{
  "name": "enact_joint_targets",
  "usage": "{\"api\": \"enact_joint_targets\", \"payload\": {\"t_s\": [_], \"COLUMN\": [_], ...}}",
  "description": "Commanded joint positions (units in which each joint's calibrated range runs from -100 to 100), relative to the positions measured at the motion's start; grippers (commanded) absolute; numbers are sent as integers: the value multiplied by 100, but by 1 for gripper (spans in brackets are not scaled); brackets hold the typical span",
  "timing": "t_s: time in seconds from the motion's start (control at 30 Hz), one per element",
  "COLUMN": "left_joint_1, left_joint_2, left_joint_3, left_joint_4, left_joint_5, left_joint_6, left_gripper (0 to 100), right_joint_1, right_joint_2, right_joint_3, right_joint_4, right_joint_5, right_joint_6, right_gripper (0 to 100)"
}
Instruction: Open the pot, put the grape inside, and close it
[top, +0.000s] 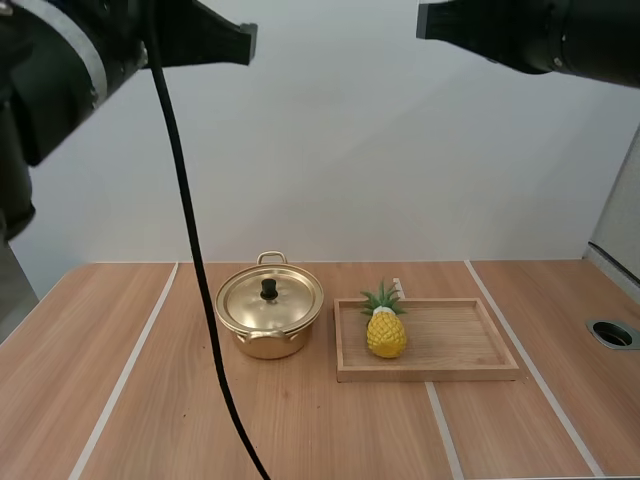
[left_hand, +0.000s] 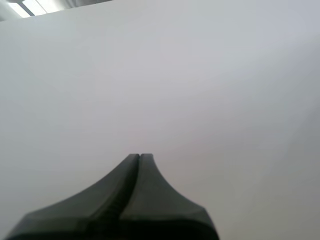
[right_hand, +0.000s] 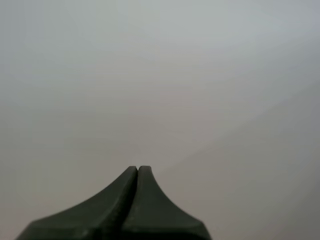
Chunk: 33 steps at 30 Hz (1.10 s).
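A gold pot (top: 268, 318) stands on the wooden table with its lid (top: 270, 298) on, a black knob at the lid's centre. To its right a yellow pineapple (top: 386, 328) with green leaves lies at the left end of a wooden tray (top: 460, 345). My left gripper (top: 250, 42) hangs high above the table at the upper left, and in the left wrist view (left_hand: 139, 156) its fingers lie together as one dark wedge with nothing between them. My right gripper (top: 422, 20) is raised at the upper right, and the right wrist view (right_hand: 138, 168) shows it shut on nothing too.
Pale strips run across the table top (top: 130, 400). A round metal hole (top: 612, 334) sits in the table near its right edge. A white wall rises behind the table.
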<state>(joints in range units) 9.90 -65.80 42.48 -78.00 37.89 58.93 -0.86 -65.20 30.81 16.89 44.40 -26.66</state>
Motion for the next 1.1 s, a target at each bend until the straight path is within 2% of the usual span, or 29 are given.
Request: {"api": "enact_joint_targets", "payload": {"t_s": [0.0,0.3,0.43,0.53,0.67,0.83,0.93,1.07], "left_joint_1": [4,4,4,-3,-223,-539,-714,-798], "left_joint_2": [-525,-1030,-1030,-1014,-756,-523,-519,-519], "left_joint_3": [462,946,946,946,946,946,946,946], "left_joint_4": [-440,-578,-578,-590,-611,-600,-276,-235], "left_joint_5": [141,-1152,-895,-627,-1262,-2949,-3147,-3062], "left_joint_6": [164,250,465,465,456,456,456,448], "left_gripper": [0,0,0,0,0,0,0,0], "right_joint_1": [-20,-20,-57,-232,-505,-784,-874,-968], "right_joint_2": [-291,-760,-785,-785,-798,-994,-1134,-1250], "right_joint_3": [416,1053,1053,1053,1053,1210,1341,1433], "right_joint_4": [172,499,685,806,1100,1930,2271,2306], "right_joint_5": [-294,-599,-565,-345,44,643,919,1130], "right_joint_6": [-164,-277,-277,-277,-301,-1046,-1287,-1287], "right_gripper": [0,0,0,0,0,0,0,0]}}
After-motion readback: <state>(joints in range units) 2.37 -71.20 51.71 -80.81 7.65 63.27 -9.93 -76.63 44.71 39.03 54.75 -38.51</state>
